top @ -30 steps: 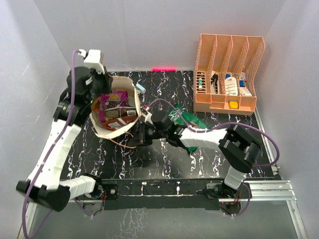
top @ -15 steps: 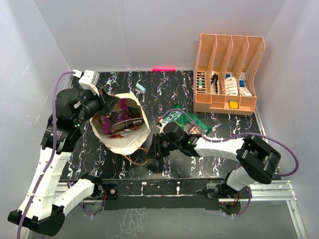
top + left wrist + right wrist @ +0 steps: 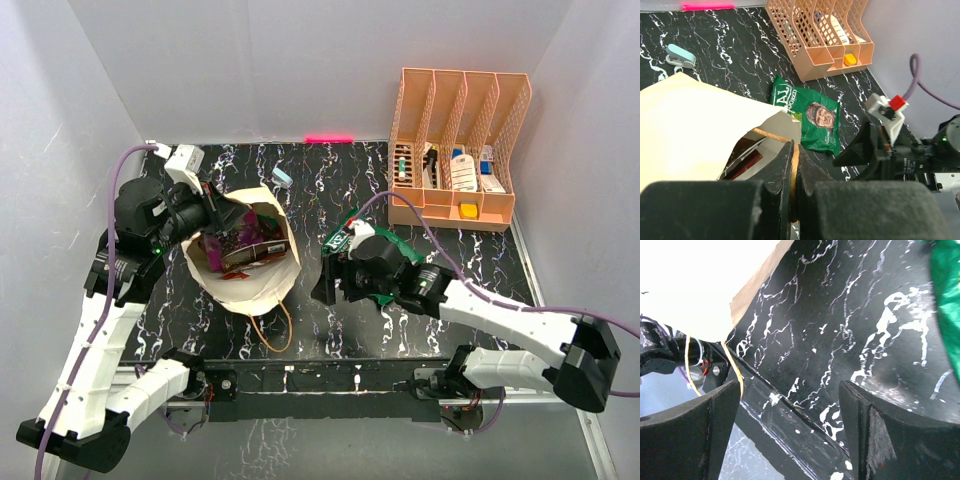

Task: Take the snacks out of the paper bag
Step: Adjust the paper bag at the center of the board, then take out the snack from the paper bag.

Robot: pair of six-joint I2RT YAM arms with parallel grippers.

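The tan paper bag [image 3: 240, 285] stands open at the table's left, with purple [image 3: 243, 226] and red-brown snacks [image 3: 255, 256] showing inside. My left gripper [image 3: 214, 207] is at the bag's far rim, shut on a brown cord handle [image 3: 794, 161]; the bag's wall [image 3: 690, 125] fills the left part of the left wrist view. A dark green snack packet [image 3: 812, 117] lies flat on the table right of the bag, partly under my right arm [image 3: 372, 238]. My right gripper [image 3: 324, 285] hovers just right of the bag, open and holding nothing [image 3: 790, 427]. The bag's other cord handle [image 3: 733, 365] hangs beside its left finger.
An orange divided rack [image 3: 455, 210] with small bottles and boxes stands at the back right. A tiny light-blue block [image 3: 281, 177] lies behind the bag. A pink strip [image 3: 329, 138] marks the far edge. White walls close in on the table.
My right gripper has opened and drawn back to the right, away from the bag. The left arm has moved toward the front with the handle, and the bag now stands nearer the front and more upright.
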